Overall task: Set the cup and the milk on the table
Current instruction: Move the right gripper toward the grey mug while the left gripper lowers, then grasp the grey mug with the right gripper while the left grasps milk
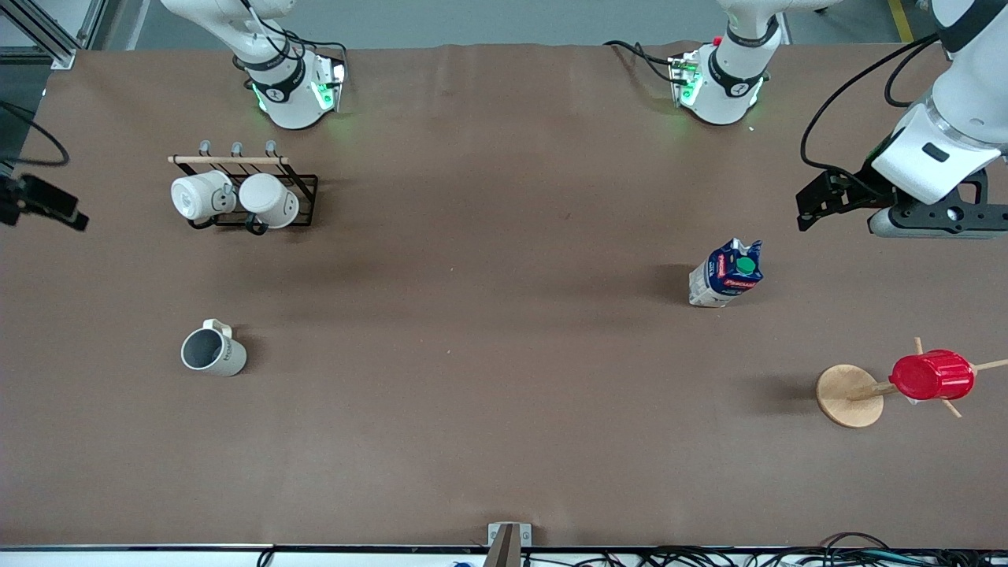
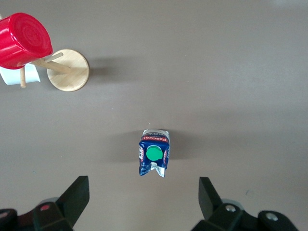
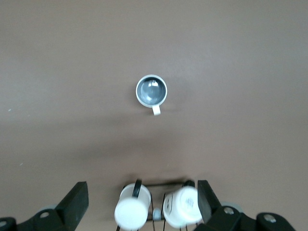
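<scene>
The milk carton (image 1: 726,272) is dark blue over white, with a green cap. The cup (image 1: 213,350) is beige, grey inside. The table (image 1: 488,378) is plain brown.

Cup (image 1: 213,351) on table (image 1: 488,354) nearer camera than rack (image 1: 244,193).

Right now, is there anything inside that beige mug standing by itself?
Nothing shows inside the beige mug: the right wrist view looks straight down onto a bare grey bottom with only a light glint. It stands upright on the brown table.

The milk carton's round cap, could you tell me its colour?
Green; the cap shows best in the left wrist view.
</scene>
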`<control>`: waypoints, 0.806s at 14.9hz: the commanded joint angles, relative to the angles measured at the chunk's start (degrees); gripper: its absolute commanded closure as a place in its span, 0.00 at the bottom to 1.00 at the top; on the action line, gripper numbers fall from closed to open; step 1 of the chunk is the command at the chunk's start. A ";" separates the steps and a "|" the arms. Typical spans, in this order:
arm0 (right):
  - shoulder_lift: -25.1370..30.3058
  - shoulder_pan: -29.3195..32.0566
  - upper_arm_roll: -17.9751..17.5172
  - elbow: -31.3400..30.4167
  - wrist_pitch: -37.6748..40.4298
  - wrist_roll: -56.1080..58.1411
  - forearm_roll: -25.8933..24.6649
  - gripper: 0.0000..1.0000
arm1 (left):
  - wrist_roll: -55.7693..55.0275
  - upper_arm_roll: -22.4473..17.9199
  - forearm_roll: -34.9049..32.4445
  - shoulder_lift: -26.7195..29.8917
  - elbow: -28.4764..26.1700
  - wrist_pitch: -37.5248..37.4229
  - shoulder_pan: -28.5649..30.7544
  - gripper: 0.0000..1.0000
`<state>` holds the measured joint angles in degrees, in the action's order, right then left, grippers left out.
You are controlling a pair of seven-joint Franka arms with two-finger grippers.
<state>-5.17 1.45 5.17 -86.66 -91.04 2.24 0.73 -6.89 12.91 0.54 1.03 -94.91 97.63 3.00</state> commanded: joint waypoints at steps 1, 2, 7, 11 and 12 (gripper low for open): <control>-6.59 0.75 0.20 -0.18 -5.01 3.46 0.33 0.00 | -0.32 0.27 0.52 -0.33 0.78 0.28 0.34 0.00; -8.52 0.92 0.20 -2.01 -8.94 3.73 0.33 0.00 | 0.03 0.18 0.52 -0.76 0.78 0.28 0.34 0.00; -15.12 0.75 0.28 -15.20 -33.90 7.67 0.33 0.00 | 0.74 0.18 0.34 -2.34 -2.28 3.96 0.42 0.01; -21.98 1.98 0.28 -15.74 -41.83 10.32 0.33 0.00 | 0.91 0.18 0.34 -2.61 -11.32 13.70 0.34 0.01; -22.42 1.98 0.28 -16.61 -42.98 11.28 0.33 0.00 | 0.83 0.27 0.34 -2.79 -13.52 16.25 0.34 0.01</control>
<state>-27.11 2.20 5.93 -101.98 -131.86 11.12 0.73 -6.76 12.91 0.54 -2.87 -103.30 109.17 3.04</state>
